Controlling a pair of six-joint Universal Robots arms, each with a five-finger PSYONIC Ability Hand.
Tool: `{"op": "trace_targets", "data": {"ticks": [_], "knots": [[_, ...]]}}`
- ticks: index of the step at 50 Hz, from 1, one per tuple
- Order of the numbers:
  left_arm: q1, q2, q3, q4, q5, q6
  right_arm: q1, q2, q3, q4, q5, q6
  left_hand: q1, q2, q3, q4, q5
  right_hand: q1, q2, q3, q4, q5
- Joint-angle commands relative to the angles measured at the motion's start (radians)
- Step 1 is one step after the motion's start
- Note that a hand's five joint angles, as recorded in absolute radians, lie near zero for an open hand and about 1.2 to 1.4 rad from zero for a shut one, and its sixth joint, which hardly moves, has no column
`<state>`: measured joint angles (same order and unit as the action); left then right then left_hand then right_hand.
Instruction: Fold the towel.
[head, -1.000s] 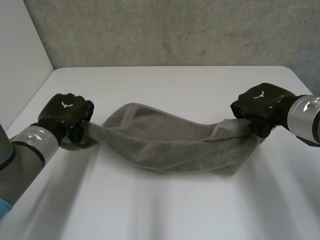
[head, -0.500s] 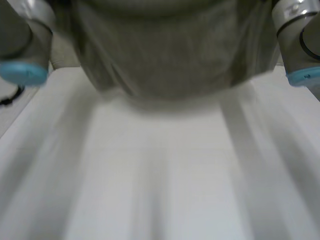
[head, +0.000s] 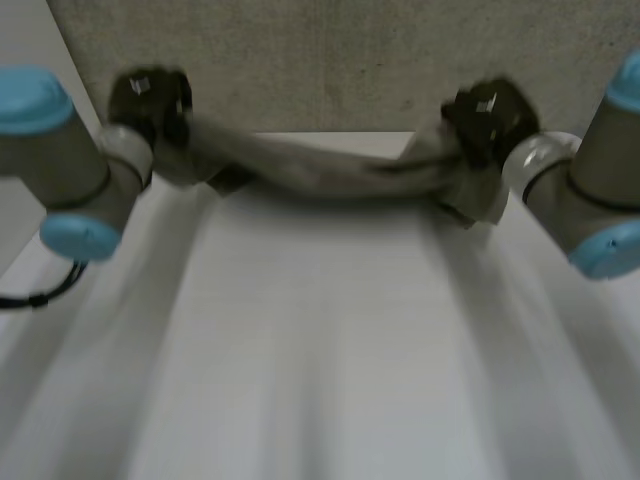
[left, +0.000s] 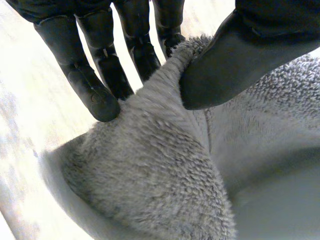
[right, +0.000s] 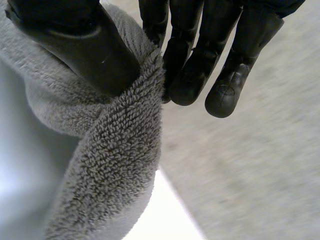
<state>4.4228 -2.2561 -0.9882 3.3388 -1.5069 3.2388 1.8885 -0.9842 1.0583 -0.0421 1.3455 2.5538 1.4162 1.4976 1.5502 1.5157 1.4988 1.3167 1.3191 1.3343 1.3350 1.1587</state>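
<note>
The grey towel (head: 320, 172) hangs stretched as a bunched rope across the upper middle of the head view, between the two hands. Its middle sags toward the far edge of the white counter (head: 320, 350); whether it touches there I cannot tell.

The left hand (head: 150, 98) is in the upper left of the frame and holds one end of the towel, with the left arm (head: 62, 170) bent in from the left edge. In the left wrist view, the thumb (left: 230, 65) presses a fold of cloth against the fingers (left: 97, 80), so this hand is clamped on the towel. The rest of the cloth bulges out beyond the fingertips.

The right hand (head: 485, 112) is in the upper right of the frame at the towel's other end, with the right arm (head: 590, 195) coming in from the right edge. In the right wrist view, its thumb (right: 85, 47) and fingers (right: 197, 60) pinch a ridge of the towel between them, and the cloth drops away below the palm in a thick twisted roll.

A grey concrete wall (head: 330, 55) stands behind both hands. Both hands sit at about the same height in the frame, well apart.
</note>
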Motion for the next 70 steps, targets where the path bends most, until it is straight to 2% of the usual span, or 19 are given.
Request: {"op": "trace_targets", "data": {"ticks": [1, 5, 12, 13, 14, 15, 16, 18, 21, 22, 24, 26, 35, 42, 46, 53, 57, 65, 70], "knots": [[0.021, 0.101, -0.404, 0.157, 0.068, 0.198, -0.006, -0.016, 0.216, 0.005, -0.045, -0.004, -0.020, -0.101, -0.154, -0.119, -0.277, 0.080, 0.077, 0.062, 0.061, 0.063], [0.024, 0.193, -0.573, 0.206, 0.111, 0.272, -0.040, -0.106, 0.313, 0.039, -0.043, -0.012, -0.020, -0.101, -0.154, -0.119, -0.277, 0.080, 0.077, 0.062, 0.061, 0.063], [0.020, 0.303, -0.728, 0.215, 0.145, 0.311, -0.123, -0.206, 0.394, 0.175, -0.046, -0.073, -0.020, -0.101, -0.154, -0.119, -0.277, 0.080, 0.077, 0.062, 0.061, 0.063], [0.018, 0.325, -0.760, 0.215, 0.151, 0.326, -0.129, -0.217, 0.408, 0.209, -0.048, -0.087, -0.020, -0.101, -0.154, -0.119, -0.277, -0.036, -0.038, -0.053, -0.054, -0.052], [0.018, 0.325, -0.761, 0.215, 0.151, 0.326, -0.129, -0.217, 0.408, 0.209, -0.048, -0.087, -0.020, -0.101, -0.154, -0.119, -0.277, -0.037, -0.039, -0.054, -0.055, -0.053], [0.018, 0.342, -0.789, 0.215, 0.155, 0.341, -0.135, -0.225, 0.422, 0.237, -0.049, -0.101, -0.020, -0.101, -0.154, -0.119, -0.277, -0.179, -0.182, -0.197, -0.198, -0.196], [0.018, 0.342, -0.790, 0.215, 0.155, 0.342, -0.135, -0.225, 0.422, 0.237, -0.049, -0.101, -0.020, -0.101, -0.154, -0.119, -0.277, -0.181, -0.183, -0.198, -0.199, -0.197], [0.020, 0.362, -0.836, 0.214, 0.162, 0.387, -0.137, -0.232, 0.440, 0.266, -0.045, -0.124, -0.165, -0.247, -0.299, -0.265, -0.422, -0.344, -0.347, -0.362, -0.363, -0.361], [0.020, 0.366, -0.871, 0.208, 0.162, 0.444, -0.135, -0.254, 0.451, 0.271, -0.042, -0.136, -0.362, -0.444, -0.496, -0.462, -0.619, -0.459, -0.461, -0.476, -0.477, -0.475], [0.020, 0.366, -0.871, 0.208, 0.162, 0.444, -0.135, -0.254, 0.451, 0.271, -0.042, -0.136, -0.363, -0.444, -0.497, -0.463, -0.620, -0.460, -0.462, -0.477, -0.478, -0.476], [0.021, 0.368, -0.903, 0.205, 0.162, 0.487, -0.135, -0.290, 0.468, 0.263, -0.049, -0.136, -0.547, -0.629, -0.681, -0.647, -0.804, -0.623, -0.626, -0.641, -0.641, -0.640], [0.021, 0.372, -0.920, 0.205, 0.162, 0.499, -0.134, -0.303, 0.482, 0.255, -0.048, -0.136, -0.615, -0.696, -0.749, -0.714, -0.872, -0.702, -0.705, -0.720, -0.721, -0.719], [0.020, 0.437, -0.986, 0.205, 0.160, 0.506, -0.123, -0.358, 0.571, 0.163, -0.049, -0.139, -0.844, -0.926, -0.979, -0.944, -1.102, -0.768, -0.770, -0.785, -0.786, -0.784], [0.021, 0.564, -1.001, 0.205, 0.155, 0.481, -0.082, -0.464, 0.695, 0.082, -0.075, -0.142, -1.120, -1.202, -1.254, -1.220, -1.377, -0.970, -0.973, -0.988, -0.988, -0.987], [0.021, 0.595, -0.995, 0.205, 0.155, 0.452, -0.048, -0.472, 0.741, 0.054, -0.075, -0.164, -1.170, -1.252, -1.304, -1.270, -1.428, -0.970, -0.973, -0.988, -0.989, -0.987], [0.024, 0.599, -0.962, 0.202, 0.155, 0.377, 0.029, -0.452, 0.838, -0.059, -0.057, -0.338, -1.165, -1.246, -1.299, -1.264, -1.422, -0.944, -0.946, -0.962, -0.962, -0.961], [0.026, 0.598, -0.943, 0.191, 0.155, 0.366, 0.044, -0.403, 0.842, -0.078, -0.054, -0.382, -1.159, -1.240, -1.293, -1.258, -1.416, -0.935, -0.938, -0.953, -0.954, -0.952], [0.027, 0.558, -0.843, 0.088, 0.154, 0.335, 0.058, -0.292, 0.809, -0.099, -0.005, -0.414, -1.120, -1.202, -1.255, -1.220, -1.378, -0.876, -0.879, -0.894, -0.895, -0.893], [0.036, 0.498, -0.761, -0.013, 0.151, 0.312, 0.063, -0.246, 0.789, -0.142, 0.044, -0.435, -1.076, -1.158, -1.210, -1.176, -1.334, -0.677, -0.679, -0.694, -0.695, -0.693]]}}
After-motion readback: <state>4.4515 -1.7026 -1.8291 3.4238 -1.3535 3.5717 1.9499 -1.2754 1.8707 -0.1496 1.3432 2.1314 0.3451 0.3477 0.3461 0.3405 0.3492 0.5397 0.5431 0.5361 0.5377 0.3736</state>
